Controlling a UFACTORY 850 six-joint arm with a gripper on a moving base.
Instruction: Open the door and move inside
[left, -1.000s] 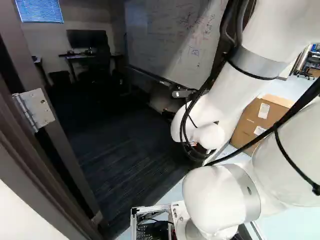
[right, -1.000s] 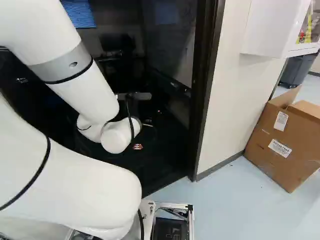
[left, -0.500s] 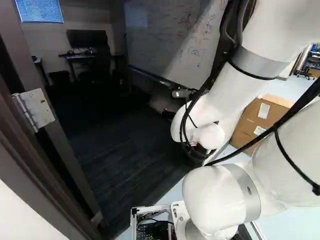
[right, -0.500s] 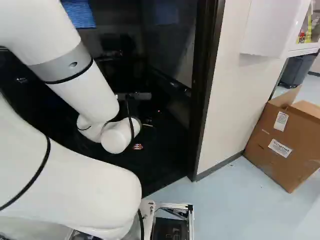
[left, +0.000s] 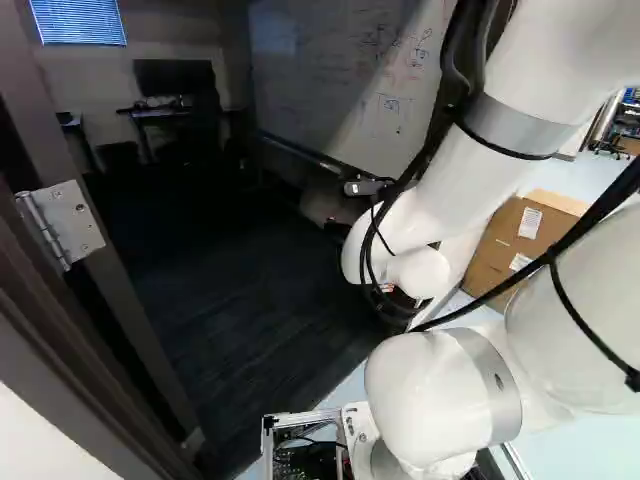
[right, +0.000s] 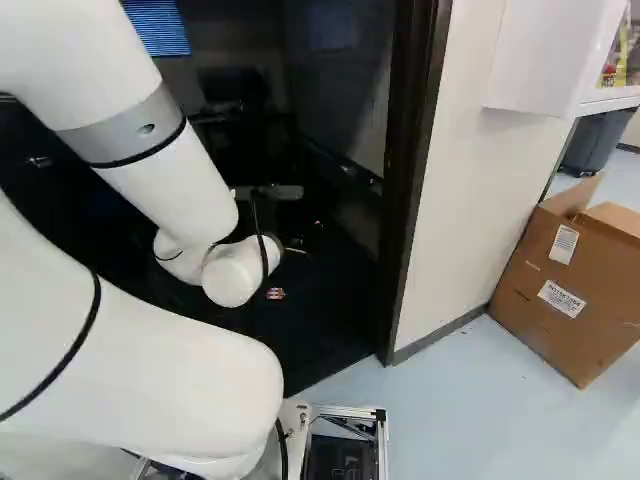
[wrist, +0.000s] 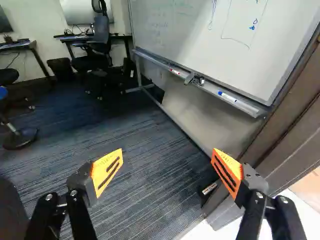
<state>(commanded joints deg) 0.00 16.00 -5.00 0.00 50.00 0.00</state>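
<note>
Glossy white whiteboard (wrist: 215, 45), brown cardboard box (right: 565, 290), matt ribbed carpet (wrist: 135, 190), smooth metal hinge (left: 62, 222)

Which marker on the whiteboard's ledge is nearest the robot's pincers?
The blue marker, toward the near end of the ledge; the red marker lies farther back.

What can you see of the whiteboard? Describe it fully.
The whiteboard has a smooth, pale face in a thin grey frame, with faint green writing and blue drawings. It stands upright past the door frame, a leg showing at its far end. The tray along its lower edge holds markers and a dark eraser-like item.
</note>
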